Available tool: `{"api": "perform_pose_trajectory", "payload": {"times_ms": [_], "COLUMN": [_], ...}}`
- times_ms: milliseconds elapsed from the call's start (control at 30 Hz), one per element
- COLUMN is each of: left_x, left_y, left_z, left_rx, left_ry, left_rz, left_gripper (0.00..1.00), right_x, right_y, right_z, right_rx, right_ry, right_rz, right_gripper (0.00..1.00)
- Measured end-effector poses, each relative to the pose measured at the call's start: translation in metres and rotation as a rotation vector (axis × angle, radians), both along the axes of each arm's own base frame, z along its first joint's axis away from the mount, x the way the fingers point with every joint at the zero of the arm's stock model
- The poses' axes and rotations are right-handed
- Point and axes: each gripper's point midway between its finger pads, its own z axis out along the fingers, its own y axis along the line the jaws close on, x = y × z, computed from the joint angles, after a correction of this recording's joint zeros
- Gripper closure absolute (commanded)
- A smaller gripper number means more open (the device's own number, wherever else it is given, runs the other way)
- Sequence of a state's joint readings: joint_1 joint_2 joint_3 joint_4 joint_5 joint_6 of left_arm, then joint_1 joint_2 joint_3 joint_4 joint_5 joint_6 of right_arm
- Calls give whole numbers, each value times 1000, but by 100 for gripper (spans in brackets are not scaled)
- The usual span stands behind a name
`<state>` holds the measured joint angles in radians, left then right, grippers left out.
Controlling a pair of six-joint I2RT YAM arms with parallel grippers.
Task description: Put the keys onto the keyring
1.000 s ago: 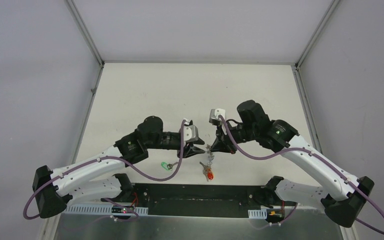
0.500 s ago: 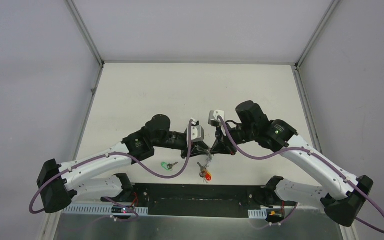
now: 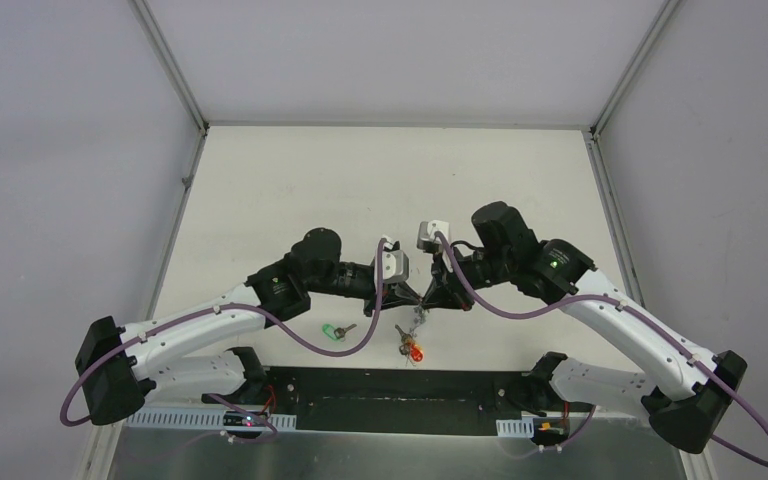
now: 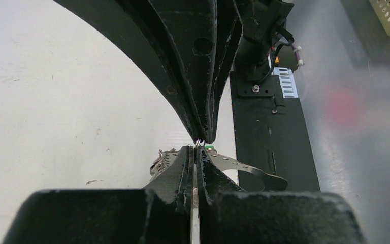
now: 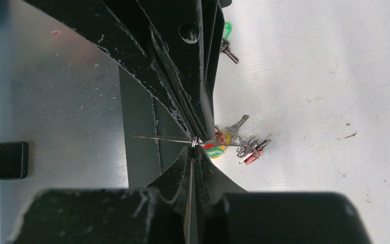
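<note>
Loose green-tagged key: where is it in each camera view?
Top external: the green-tagged key lies on the table, left of the hanging keyring.
Left wrist: not in it.
Right wrist: top edge, right of centre.
Shared landmark: left gripper and right gripper meeting tip to tip at the keyring.

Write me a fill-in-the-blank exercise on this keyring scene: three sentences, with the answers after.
1. The left gripper and right gripper meet tip to tip, each with its jaws ___.
2. They pinch the thin wire keyring, whose lowest hanging tag in the top view is coloured ___.
3. The loose key lying apart on the table carries a ___ tag.

Missing words: shut; red; green.
</note>
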<state>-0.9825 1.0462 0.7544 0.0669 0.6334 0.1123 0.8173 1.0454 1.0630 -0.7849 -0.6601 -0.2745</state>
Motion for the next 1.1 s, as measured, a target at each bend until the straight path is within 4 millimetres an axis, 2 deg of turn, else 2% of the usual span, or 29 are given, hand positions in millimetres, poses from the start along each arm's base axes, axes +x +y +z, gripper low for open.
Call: {"api": "perform_pose_trajectory", "payload": {"times_ms": [133,200,267,367,500,667,933,1100], "left_x": [0,1,3,4,7,9,4,2], "left_y": [0,0,3,8,15,21,30,32], "left_z": [0,-1,-4,-10,-11,0,29,41], "left_rx": [-1,-6,-17,-41,-123,-260,-448,-494], "left_ry": [8,15,24,34,39,20,-31,-49], "left_rz": [5,14,40,77,131,171,168,160], "left_gripper": [100,100,100,100,100,100,100,100], "right_x": [4,9,13,16,18,20,13,9], "right_y": [0,0,-3,-10,-17,-15,2,14], "right_z": [-1,1,2,7,19,27,38,49], "right_rx": [-2,11,33,90,198,316,441,504], "right_ry": [-15,-46,-91,-170,-277,-346,-348,-342], "right_rz": [-24,-47,-74,-120,-168,-189,-119,-61], "right_gripper": [62,51,44,39,40,51,61,75]}}
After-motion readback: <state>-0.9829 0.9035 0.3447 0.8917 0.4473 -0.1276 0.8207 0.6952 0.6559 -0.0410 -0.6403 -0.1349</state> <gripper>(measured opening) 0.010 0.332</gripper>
